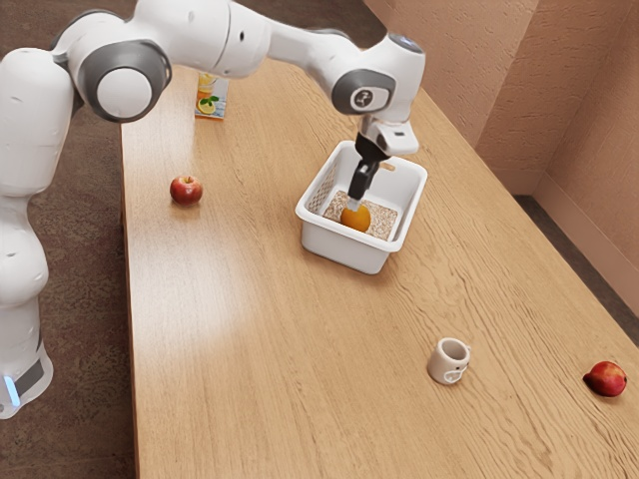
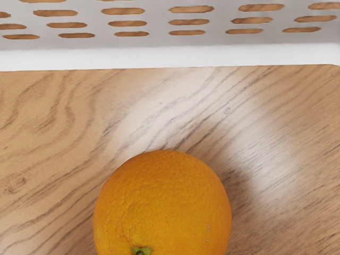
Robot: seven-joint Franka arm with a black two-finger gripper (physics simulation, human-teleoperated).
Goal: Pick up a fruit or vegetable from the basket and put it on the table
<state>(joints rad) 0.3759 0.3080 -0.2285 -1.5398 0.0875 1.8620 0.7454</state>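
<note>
My gripper reaches down into the white basket, its tip at the top of an orange. The orange rests low inside the basket, near the wall closest to the exterior view's camera. Whether the gripper holds it cannot be made out. In the wrist view the orange looms large at the lower edge, its green stem spot partly visible, with the slotted white basket wall beyond it.
On the wooden table are a red apple toward the arm's base, a pale mug, a red fruit at the exterior view's far right, and a carton with fruit pictures behind.
</note>
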